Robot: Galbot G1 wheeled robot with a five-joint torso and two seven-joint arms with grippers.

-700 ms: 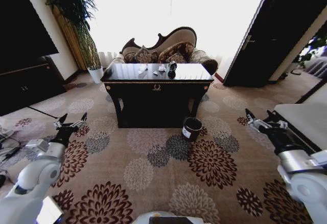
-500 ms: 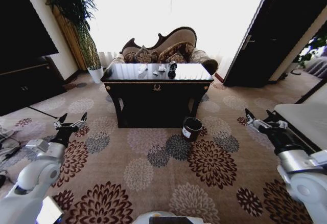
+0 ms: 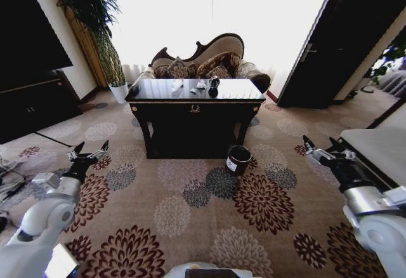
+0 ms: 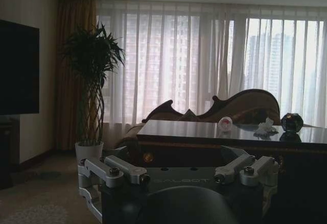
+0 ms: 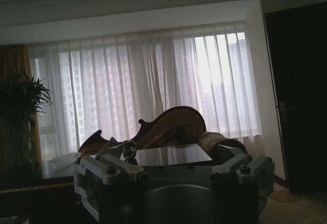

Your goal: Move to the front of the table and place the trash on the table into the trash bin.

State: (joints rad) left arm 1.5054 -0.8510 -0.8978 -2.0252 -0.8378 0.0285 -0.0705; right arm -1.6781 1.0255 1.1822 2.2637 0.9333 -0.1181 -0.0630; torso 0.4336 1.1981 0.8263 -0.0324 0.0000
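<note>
approach | trash (image 3: pixel 196 86) near surface (image 3: pixel 241 91) back edge, bin (image 3: pixel 238 160) on floor by its right leg | left end effector (image 3: pixel 89 150), right end effector (image 3: pixel 319 149) spread, empty | we risk driving into bin, tipping it

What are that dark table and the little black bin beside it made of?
The table looks like dark polished wood: its glossy top mirrors the window light, and its legs are curved. The trash bin seems to be plastic or metal, matte black with a white label; I can't tell which.
</note>
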